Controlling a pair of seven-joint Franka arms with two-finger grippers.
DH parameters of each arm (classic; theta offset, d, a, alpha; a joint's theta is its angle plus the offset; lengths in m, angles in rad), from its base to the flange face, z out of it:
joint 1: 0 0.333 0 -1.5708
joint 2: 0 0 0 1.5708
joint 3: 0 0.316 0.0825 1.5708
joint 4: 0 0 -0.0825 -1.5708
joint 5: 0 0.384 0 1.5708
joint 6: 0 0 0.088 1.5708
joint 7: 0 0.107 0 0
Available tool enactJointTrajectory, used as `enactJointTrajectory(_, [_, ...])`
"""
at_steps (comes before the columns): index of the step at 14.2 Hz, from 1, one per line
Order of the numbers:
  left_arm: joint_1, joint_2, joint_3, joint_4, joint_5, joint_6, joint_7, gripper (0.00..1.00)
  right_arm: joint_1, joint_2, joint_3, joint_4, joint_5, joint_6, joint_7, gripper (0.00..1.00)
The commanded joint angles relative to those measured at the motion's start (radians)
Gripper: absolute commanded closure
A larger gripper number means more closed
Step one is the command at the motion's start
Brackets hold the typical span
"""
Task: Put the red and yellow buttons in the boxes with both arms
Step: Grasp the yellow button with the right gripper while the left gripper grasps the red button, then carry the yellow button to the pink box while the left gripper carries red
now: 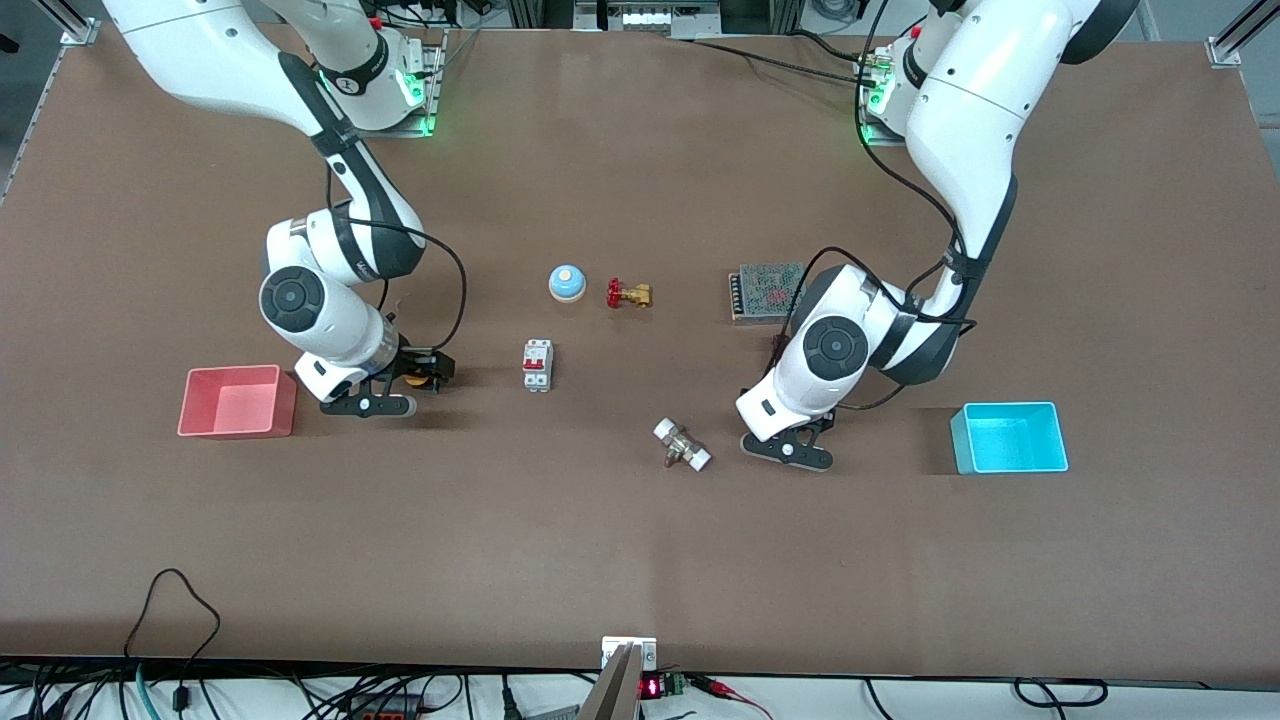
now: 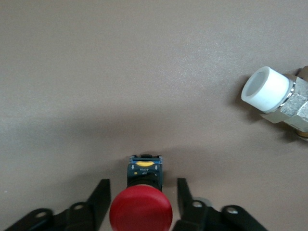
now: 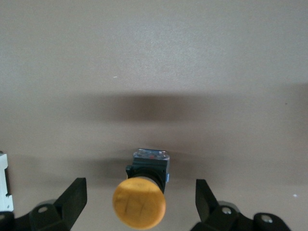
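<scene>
The red button [image 2: 140, 211] sits on the table between the fingers [image 2: 98, 202] of my left gripper [image 2: 142, 182], which is open with a gap on each side of the cap. In the front view the left gripper [image 1: 800, 432] is low over the table, between the fitting and the cyan box [image 1: 1010, 437], and hides the red button. The yellow button [image 3: 139, 202] sits between the wide-open fingers [image 3: 74, 197] of my right gripper [image 3: 139, 181]. In the front view the right gripper [image 1: 425, 370] is low beside the pink box [image 1: 237, 402], with the yellow button [image 1: 420, 381] partly visible under it.
A blue dome bell [image 1: 567, 282] and a red-handled brass valve [image 1: 628, 294] lie mid-table. A white circuit breaker [image 1: 537, 365] is near the right gripper. A metal fitting with white caps [image 1: 682, 445] lies beside the left gripper. A mesh-covered power supply [image 1: 766, 291] sits by the left arm.
</scene>
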Motion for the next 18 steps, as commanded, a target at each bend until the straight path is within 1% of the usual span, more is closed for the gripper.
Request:
enactJointTrajectory(1, [-0.004, -0.012, 0.004, -0.004, 0.022, 0.009, -0.003, 0.7, 0.004, 0.019, 0.002, -0.002, -0.016, 0.037, 0.004, 0.0])
enactJointTrajectory(2, [-0.002, -0.012, 0.004, -0.002, 0.022, 0.009, -0.003, 0.74, 0.002, 0.028, 0.002, -0.002, -0.019, 0.045, 0.003, 0.0])
enactJointTrajectory(3, [0.001, -0.018, 0.004, -0.001, 0.022, 0.008, 0.0, 0.77, 0.002, 0.031, 0.002, 0.0, -0.037, 0.045, 0.003, 0.03])
enactJointTrajectory(4, [0.007, -0.024, 0.006, 0.001, 0.022, 0.003, -0.002, 0.77, 0.002, 0.031, 0.002, -0.002, -0.052, 0.045, 0.003, 0.08])
enactJointTrajectory(5, [0.009, -0.051, 0.015, 0.001, 0.021, -0.008, -0.003, 0.77, 0.002, 0.033, 0.002, -0.002, -0.054, 0.045, 0.003, 0.14])
enactJointTrajectory(6, [0.009, -0.083, 0.042, 0.004, 0.021, -0.023, -0.003, 0.77, 0.002, 0.033, 0.002, -0.002, -0.054, 0.045, 0.003, 0.22])
enactJointTrajectory(8, [0.021, -0.133, 0.085, 0.045, 0.021, -0.115, -0.002, 0.77, 0.002, 0.038, 0.002, -0.002, -0.054, 0.045, 0.003, 0.43])
enactJointTrajectory(11, [0.113, -0.159, 0.09, 0.137, 0.022, -0.285, 0.005, 0.77, 0.002, 0.041, 0.002, -0.002, -0.054, 0.044, 0.003, 0.66])
enactJointTrajectory(14, [0.202, -0.188, 0.088, 0.146, 0.022, -0.409, 0.032, 0.77, 0.002, 0.044, 0.002, 0.0, -0.054, 0.042, 0.003, 0.86])
enactJointTrajectory(16, [0.24, -0.188, 0.093, 0.145, 0.022, -0.468, 0.09, 0.77, -0.001, 0.033, 0.002, 0.004, -0.054, 0.037, 0.0, 0.91])
enactJointTrajectory(17, [0.272, -0.186, 0.093, 0.137, 0.024, -0.468, 0.098, 0.77, -0.009, 0.003, 0.0, 0.011, -0.053, 0.024, -0.006, 0.91])
enactJointTrajectory(18, [0.304, -0.177, 0.091, 0.133, 0.025, -0.47, 0.132, 0.77, -0.025, -0.037, 0.0, 0.015, -0.05, -0.02, -0.014, 0.91])
